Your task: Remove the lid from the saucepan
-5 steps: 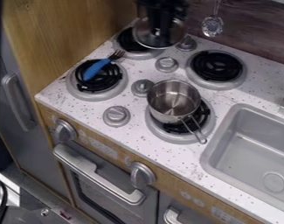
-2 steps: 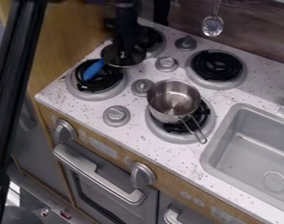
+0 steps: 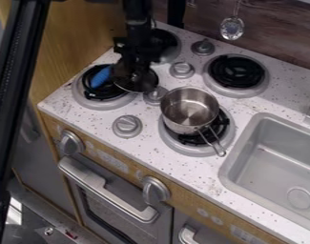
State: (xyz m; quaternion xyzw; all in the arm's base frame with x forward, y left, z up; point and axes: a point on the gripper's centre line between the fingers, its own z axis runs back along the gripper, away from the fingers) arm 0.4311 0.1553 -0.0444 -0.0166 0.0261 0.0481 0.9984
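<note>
My black gripper (image 3: 135, 71) hangs over the left part of the stove, shut on the lid (image 3: 143, 84). The round, dark-looking lid is below it, tilted, between the front left burner and the small knob left of the saucepan. The steel saucepan (image 3: 188, 112) sits uncovered on the front right burner, its inside visible and its handle pointing down to the right. Lid and saucepan are apart.
A blue-handled fork (image 3: 101, 76) lies on the front left burner (image 3: 111, 101), partly hidden by the gripper and lid. The back right burner (image 3: 236, 71) holds nothing. A grey sink (image 3: 241, 138) is at the right, and a slotted spoon (image 3: 232, 28) hangs at the back wall.
The gripper and the lid have moved together from over the back left burner toward the front, first leftward, then slightly right. The saucepan has stayed in place.
</note>
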